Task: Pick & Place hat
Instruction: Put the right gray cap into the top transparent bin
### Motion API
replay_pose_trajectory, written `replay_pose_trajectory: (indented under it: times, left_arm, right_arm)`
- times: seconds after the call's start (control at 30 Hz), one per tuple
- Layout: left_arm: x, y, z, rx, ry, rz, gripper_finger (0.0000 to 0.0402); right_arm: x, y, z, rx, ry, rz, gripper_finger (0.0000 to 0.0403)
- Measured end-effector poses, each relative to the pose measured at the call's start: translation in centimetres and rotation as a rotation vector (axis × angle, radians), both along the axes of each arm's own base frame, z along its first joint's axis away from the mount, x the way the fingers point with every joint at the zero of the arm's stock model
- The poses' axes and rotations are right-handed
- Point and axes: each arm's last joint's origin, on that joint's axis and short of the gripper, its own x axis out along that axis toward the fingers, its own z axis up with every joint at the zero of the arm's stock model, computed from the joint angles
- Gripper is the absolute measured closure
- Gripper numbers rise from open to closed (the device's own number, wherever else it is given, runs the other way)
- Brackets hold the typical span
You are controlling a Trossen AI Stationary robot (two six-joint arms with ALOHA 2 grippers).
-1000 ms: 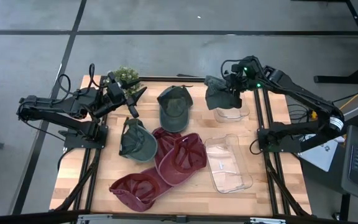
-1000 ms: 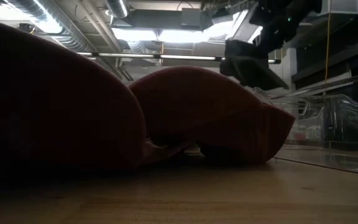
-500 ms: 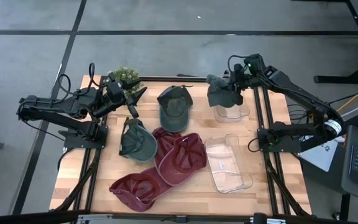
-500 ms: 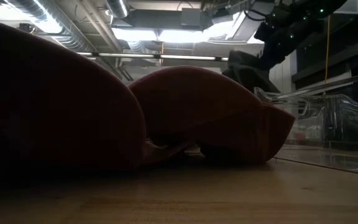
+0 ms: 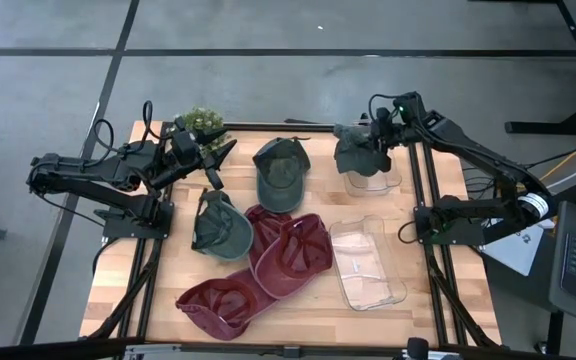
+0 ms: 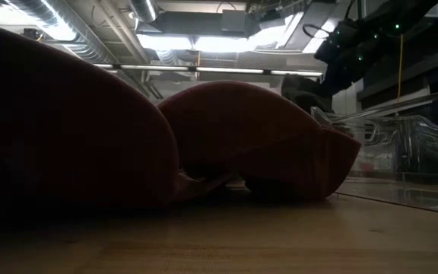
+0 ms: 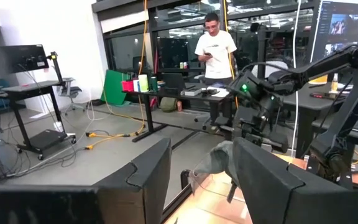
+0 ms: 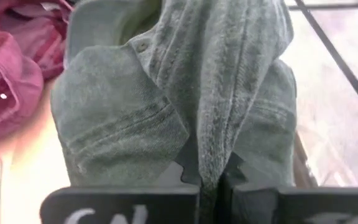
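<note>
1. Overhead, my right gripper (image 5: 376,140) has carried the green hat (image 5: 353,150) a little lower and toward the far bin (image 5: 375,178) over the last second; it now hangs above that bin's far-left rim, jaws clamped on the fabric. I judge the carry nearly done, with release into the bin next. The left gripper (image 5: 216,165) has not moved: it waits at the table's far left, jaws apart and empty, beside a leafy plant (image 5: 204,121). Two more green hats (image 5: 279,170) (image 5: 220,226) and two red hats (image 5: 290,252) (image 5: 224,303) lie mid-table, left of the near bin (image 5: 366,262).

2. At table height, red hats (image 6: 257,141) block most of the scene. The right arm (image 6: 352,46) has shifted right at the top, and the held hat has sunk until only a dark scrap shows behind the red crown, by the clear bin wall (image 6: 401,144).

3. From the left wrist, its own fingers (image 7: 148,171) stand apart with nothing between them; beyond, the right arm dangles the hat (image 7: 216,158). A person stands in the room behind.

4. From the right wrist, the hat (image 8: 185,106) fills the view, a fold pinched tight between the fingers, red hats (image 8: 11,68) off to one side.
</note>
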Motion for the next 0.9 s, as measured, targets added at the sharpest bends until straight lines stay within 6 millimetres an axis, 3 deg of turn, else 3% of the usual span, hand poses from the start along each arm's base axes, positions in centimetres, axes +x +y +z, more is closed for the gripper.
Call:
replay_pose_trajectory:
  times: [0.43, 0.73, 0.9]
  left_arm:
    - [0.0, 0.0, 0.0, 0.0, 0.0, 0.003, 0.0233]
    - [0.0, 0.0, 0.0, 0.0, 0.001, 0.003, 0.0233]
    - [0.0, 0.0, 0.0, 0.0, 0.001, 0.003, 0.0233]
  right_arm:
    - [-2.0, -0.7, -2.6, 0.011, 0.107, -0.114, 0.0388]
    - [-2.3, -0.7, -2.8, 0.045, 0.135, -0.191, 0.0349]
    - [-2.4, -0.6, -3.0, 0.099, 0.152, -0.231, 0.0297]
